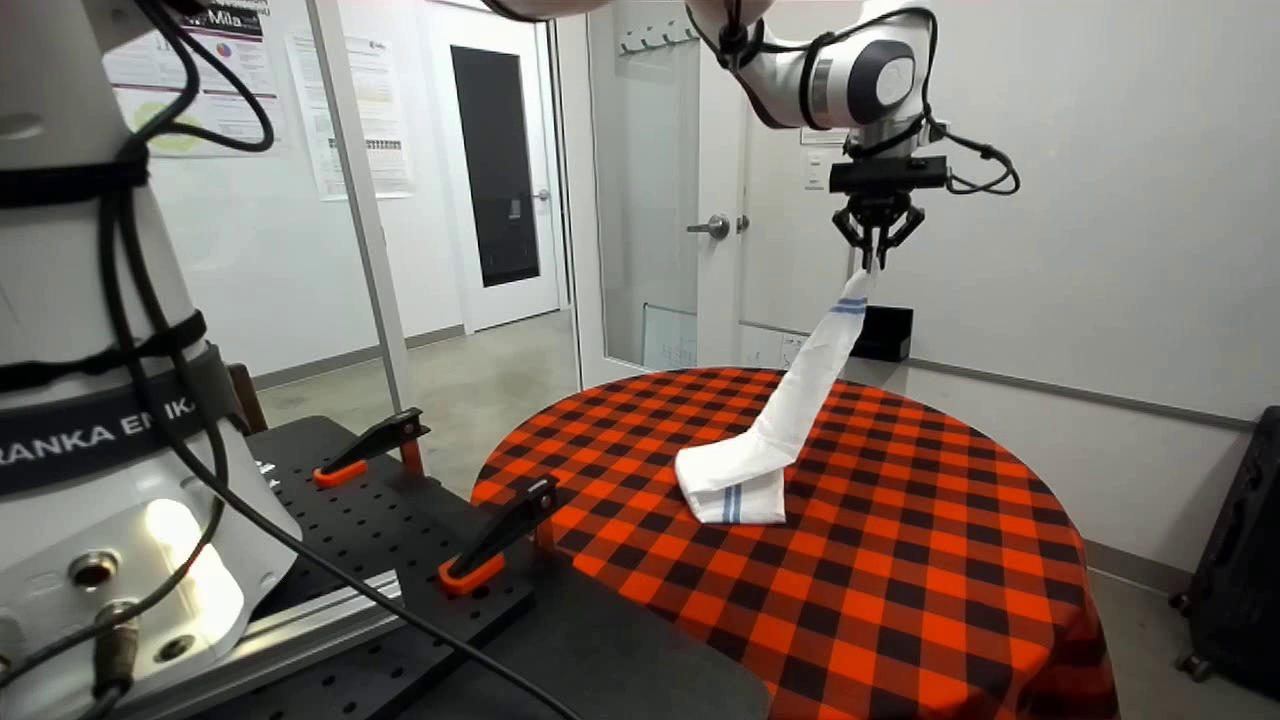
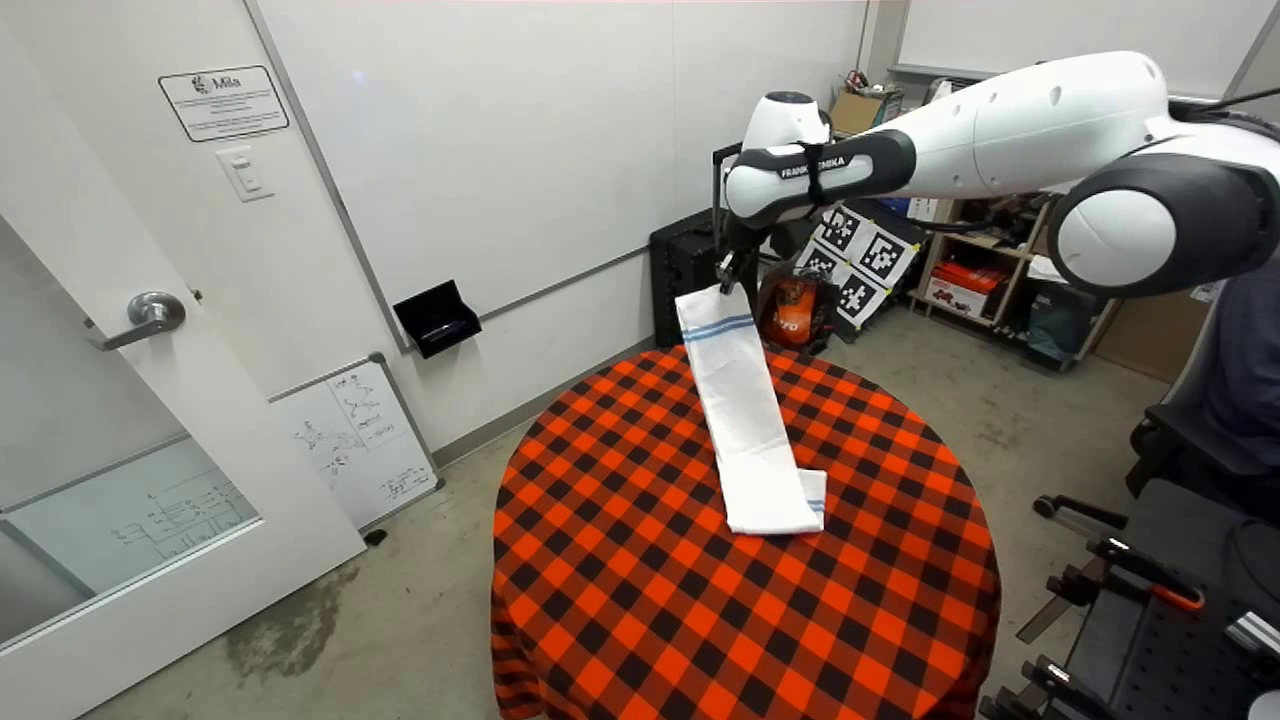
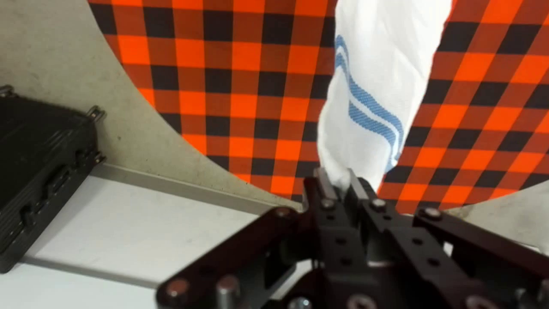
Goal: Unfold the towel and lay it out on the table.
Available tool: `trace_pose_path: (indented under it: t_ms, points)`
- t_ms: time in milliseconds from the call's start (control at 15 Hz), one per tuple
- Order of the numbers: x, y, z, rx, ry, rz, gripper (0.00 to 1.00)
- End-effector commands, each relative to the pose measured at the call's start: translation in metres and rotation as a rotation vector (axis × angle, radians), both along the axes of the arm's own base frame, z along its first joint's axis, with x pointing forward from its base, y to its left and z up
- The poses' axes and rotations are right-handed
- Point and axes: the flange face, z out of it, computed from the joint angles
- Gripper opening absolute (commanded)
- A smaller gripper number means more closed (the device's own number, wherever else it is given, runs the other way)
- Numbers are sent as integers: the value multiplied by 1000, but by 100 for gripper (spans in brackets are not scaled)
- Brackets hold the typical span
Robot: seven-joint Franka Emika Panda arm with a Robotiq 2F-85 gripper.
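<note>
A white towel with blue stripes (image 1: 805,390) hangs from my gripper (image 1: 873,262) in a long, narrow folded strip. It also shows in an exterior view (image 2: 745,420) and in the wrist view (image 3: 386,56). Its upper end is pinched between the fingertips, well above the table. Its lower end rests on the round table with a red and black checked cloth (image 1: 900,570), where it bends back over a short striped flap. In the wrist view the gripper (image 3: 336,175) has its fingers close together with white cloth between them. The towel's inner layers are hidden.
A whiteboard wall (image 2: 520,150) with a small black holder (image 2: 437,318) stands close behind the table. A black case (image 1: 1235,560) is on the floor beside it. The robot's dark mounting bench (image 1: 600,640) with clamps (image 1: 500,535) adjoins the table. A glass door (image 2: 130,420) stands nearby.
</note>
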Motion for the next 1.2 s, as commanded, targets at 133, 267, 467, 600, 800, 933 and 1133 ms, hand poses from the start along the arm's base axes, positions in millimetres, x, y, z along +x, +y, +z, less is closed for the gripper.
trace_pose_path:
  t_ms: [133,267,467,600,800,933,1133]
  points:
    - [3,-12,71,-33,-133,-17,2]
    - [4,-16,93,-46,-177,-19,2]
    - [6,-19,125,-68,-249,-23,2]
    - [6,-23,148,-86,-301,-27,2]
    - [5,-31,178,-110,-368,-40,2]
    - [2,-36,191,-114,-393,-46,2]
    - [-1,-37,201,-124,-413,-50,2]
